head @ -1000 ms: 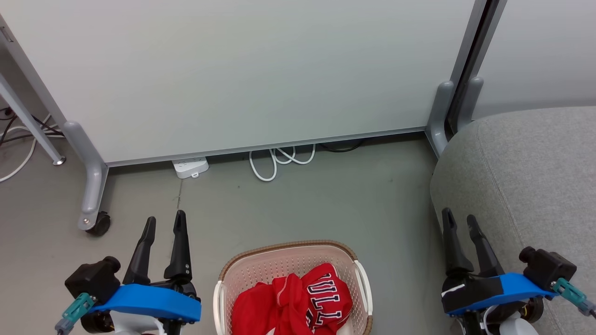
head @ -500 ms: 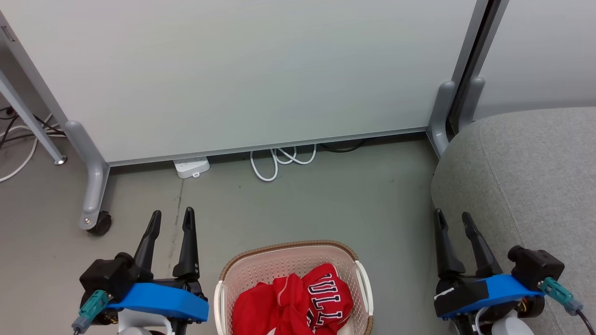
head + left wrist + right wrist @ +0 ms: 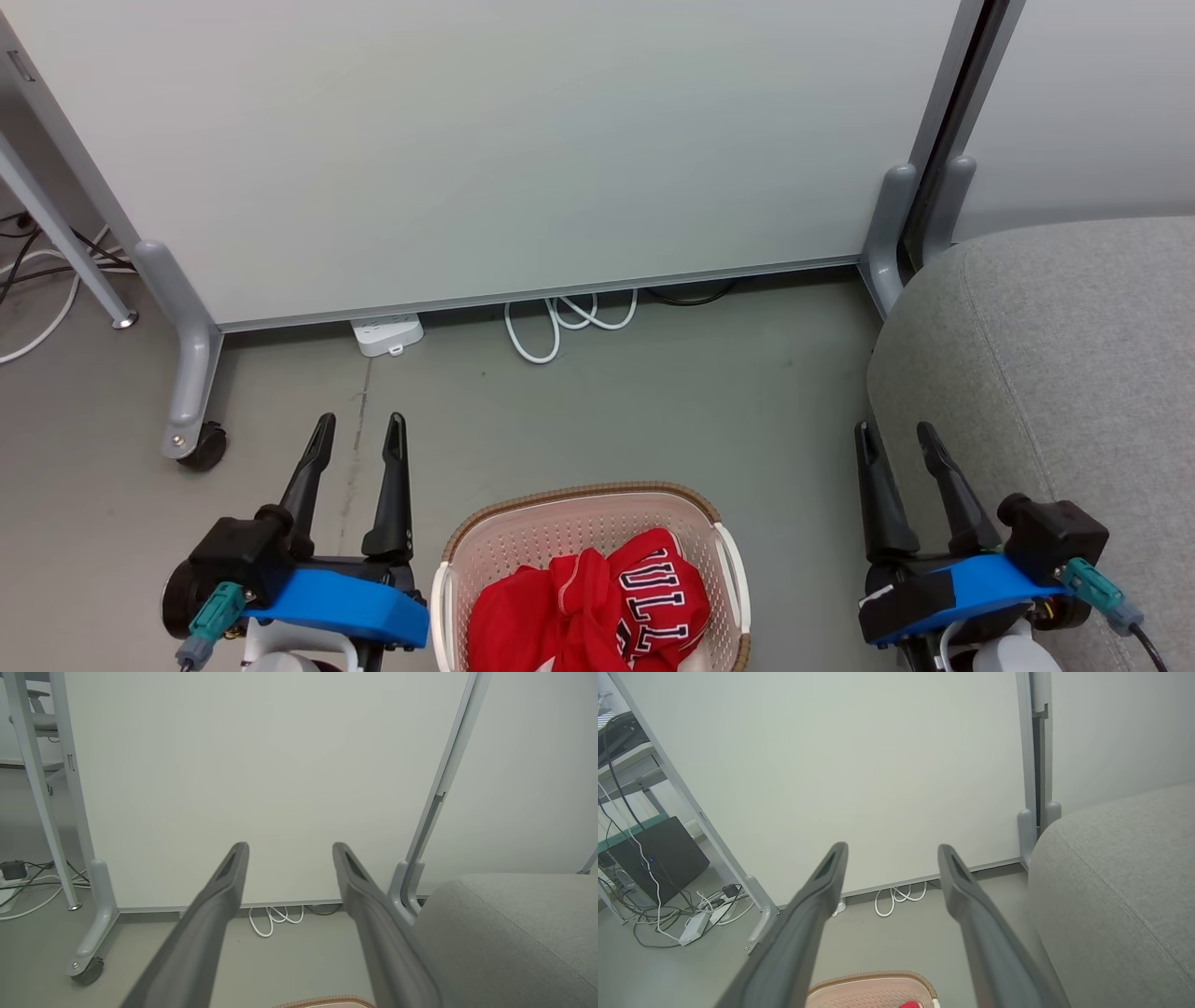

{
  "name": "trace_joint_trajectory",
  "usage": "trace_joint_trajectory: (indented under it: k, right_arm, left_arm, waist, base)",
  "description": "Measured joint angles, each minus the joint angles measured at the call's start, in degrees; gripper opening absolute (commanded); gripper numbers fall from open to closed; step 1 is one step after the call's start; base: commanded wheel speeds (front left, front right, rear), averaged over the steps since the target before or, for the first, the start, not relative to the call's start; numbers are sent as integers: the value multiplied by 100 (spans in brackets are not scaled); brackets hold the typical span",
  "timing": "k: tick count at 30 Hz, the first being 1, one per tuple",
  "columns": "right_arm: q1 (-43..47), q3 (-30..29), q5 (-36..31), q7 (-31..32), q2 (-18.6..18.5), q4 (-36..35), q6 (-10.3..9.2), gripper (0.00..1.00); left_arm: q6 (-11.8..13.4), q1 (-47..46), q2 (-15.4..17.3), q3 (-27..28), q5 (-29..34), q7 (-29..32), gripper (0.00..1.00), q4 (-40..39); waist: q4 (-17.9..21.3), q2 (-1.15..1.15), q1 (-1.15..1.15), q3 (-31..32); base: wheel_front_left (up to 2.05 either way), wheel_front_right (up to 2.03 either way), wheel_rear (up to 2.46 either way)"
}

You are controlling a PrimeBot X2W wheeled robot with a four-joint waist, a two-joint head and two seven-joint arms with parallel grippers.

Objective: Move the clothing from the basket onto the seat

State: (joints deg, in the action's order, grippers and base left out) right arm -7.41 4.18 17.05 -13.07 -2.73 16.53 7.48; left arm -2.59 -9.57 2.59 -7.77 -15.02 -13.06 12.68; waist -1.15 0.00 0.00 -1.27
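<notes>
Red clothing [image 3: 588, 607] with white trim and block letters lies bunched in the cream perforated basket [image 3: 523, 532] at the bottom centre of the head view. The basket's brown rim [image 3: 873, 977] also shows low in the right wrist view, with a bit of red clothing [image 3: 911, 1004]. The grey seat [image 3: 1074, 355] fills the right side. My left gripper [image 3: 359, 427] hangs open left of the basket, with nothing between its fingers. My right gripper [image 3: 892, 435] stands open between basket and seat, also empty. In the wrist views, the left gripper [image 3: 289, 847] and right gripper [image 3: 892, 848] point at the white panel.
A white partition panel [image 3: 485, 140] on grey caster feet [image 3: 191, 439] stands ahead. A power strip [image 3: 385, 334] and looped white cable [image 3: 560, 322] lie at its base. More cables and a dark box [image 3: 658, 863] sit at the far left.
Both grippers have shifted inward toward the basket, the left one rightward and the right one leftward. Both stay open. The clothing and basket have not moved.
</notes>
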Motion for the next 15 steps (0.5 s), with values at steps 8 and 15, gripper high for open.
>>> trace_joint_trajectory:
  k: [8,15]
  right_arm:
    - [-54,43,-325,-71,-1,24,1,100]
    - [-59,68,-601,-157,-2,45,1,100]
  left_arm:
    - [26,-13,4,-30,323,-77,100,16]
    - [49,-30,11,-65,565,-165,100,20]
  waist:
    - [-1,0,0,-1]
    - [-1,0,0,-9]
  base:
    - [0,0,0]
    - [0,0,0]
